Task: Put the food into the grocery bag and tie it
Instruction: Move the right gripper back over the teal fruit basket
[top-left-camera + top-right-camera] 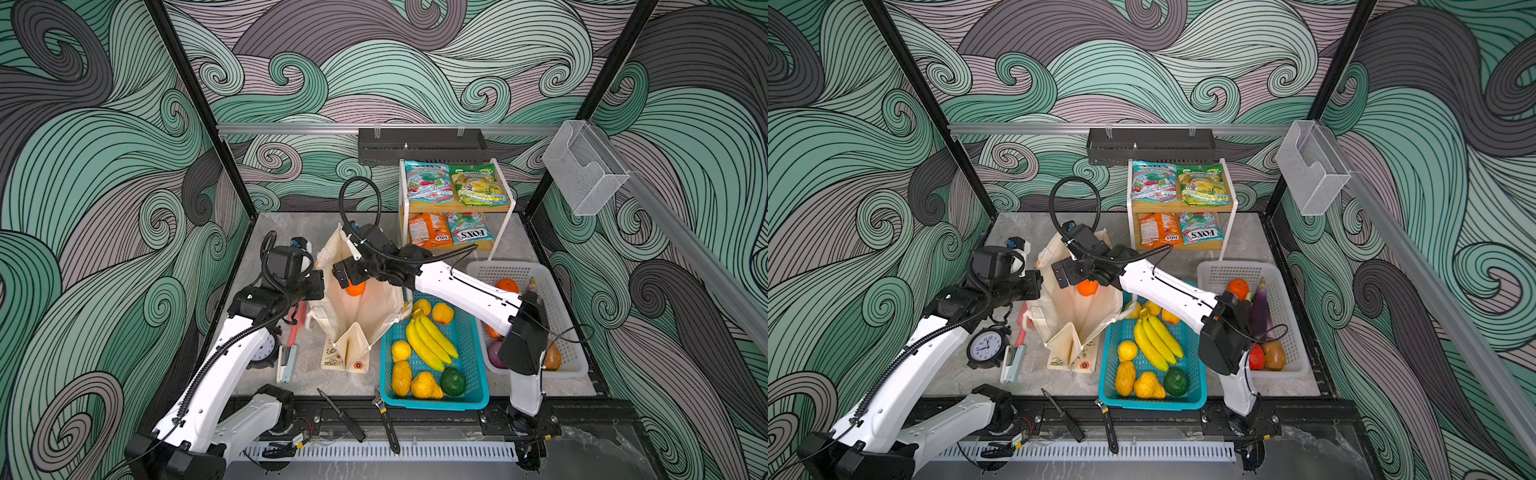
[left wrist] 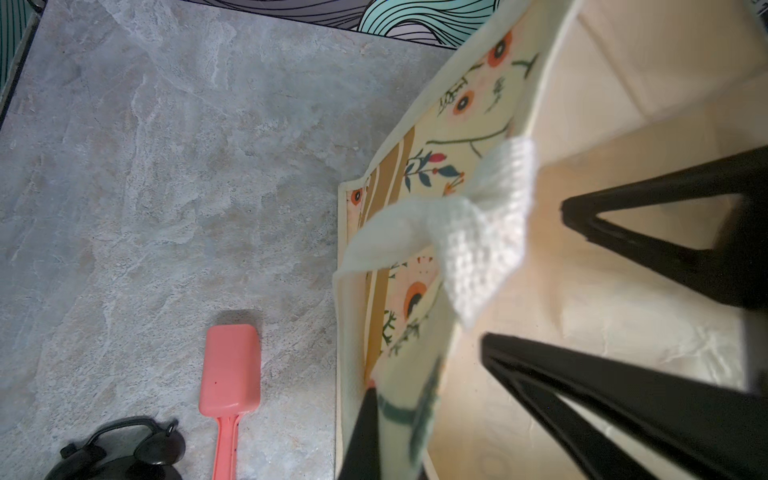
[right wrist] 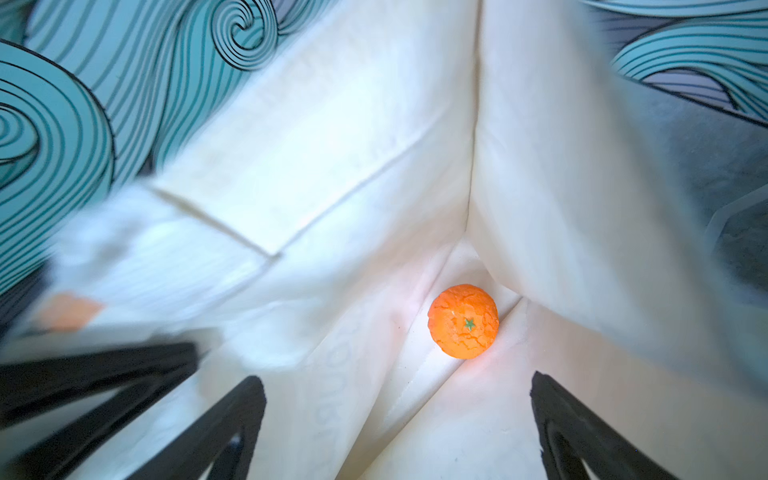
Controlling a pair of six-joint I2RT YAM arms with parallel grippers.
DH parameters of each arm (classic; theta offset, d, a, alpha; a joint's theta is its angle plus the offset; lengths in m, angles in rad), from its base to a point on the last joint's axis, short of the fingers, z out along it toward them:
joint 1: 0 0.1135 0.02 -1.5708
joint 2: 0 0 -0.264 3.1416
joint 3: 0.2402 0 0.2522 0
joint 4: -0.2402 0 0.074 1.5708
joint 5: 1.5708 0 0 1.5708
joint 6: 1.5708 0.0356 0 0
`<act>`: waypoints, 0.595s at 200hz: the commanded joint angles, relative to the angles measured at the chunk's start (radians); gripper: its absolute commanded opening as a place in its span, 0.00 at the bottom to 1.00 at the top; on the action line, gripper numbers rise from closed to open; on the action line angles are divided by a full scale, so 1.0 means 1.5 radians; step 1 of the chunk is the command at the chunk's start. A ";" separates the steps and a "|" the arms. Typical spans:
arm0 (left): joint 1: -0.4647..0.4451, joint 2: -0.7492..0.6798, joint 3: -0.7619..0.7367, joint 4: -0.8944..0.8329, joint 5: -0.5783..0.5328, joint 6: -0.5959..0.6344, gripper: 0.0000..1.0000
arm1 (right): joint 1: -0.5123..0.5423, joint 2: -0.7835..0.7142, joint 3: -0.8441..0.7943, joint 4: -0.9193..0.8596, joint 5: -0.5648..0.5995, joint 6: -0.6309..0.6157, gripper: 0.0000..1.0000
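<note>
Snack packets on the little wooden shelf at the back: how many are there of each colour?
Teal-and-red packets: 2
Green-and-yellow packet: 1
Orange packet: 1
Total: 4

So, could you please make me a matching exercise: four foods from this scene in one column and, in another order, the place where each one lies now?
Things
1. banana bunch
2. eggplant
3. green-yellow snack packet
4. orange below the right gripper

Places
A. in the white basket
B. at the bottom of the grocery bag
C. on the top shelf of the rack
D. in the teal basket

Pairs: 1-D, 2-A, 3-C, 4-B
</note>
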 commanded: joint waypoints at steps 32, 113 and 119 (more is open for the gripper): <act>0.007 -0.009 0.005 -0.012 -0.033 -0.009 0.00 | 0.002 -0.138 -0.088 0.017 -0.024 -0.001 1.00; 0.007 -0.007 0.006 -0.008 -0.020 -0.002 0.00 | -0.051 -0.459 -0.355 0.060 -0.071 0.034 1.00; 0.008 -0.007 0.005 -0.007 -0.018 -0.002 0.00 | -0.060 -0.489 -0.384 0.061 -0.074 0.036 1.00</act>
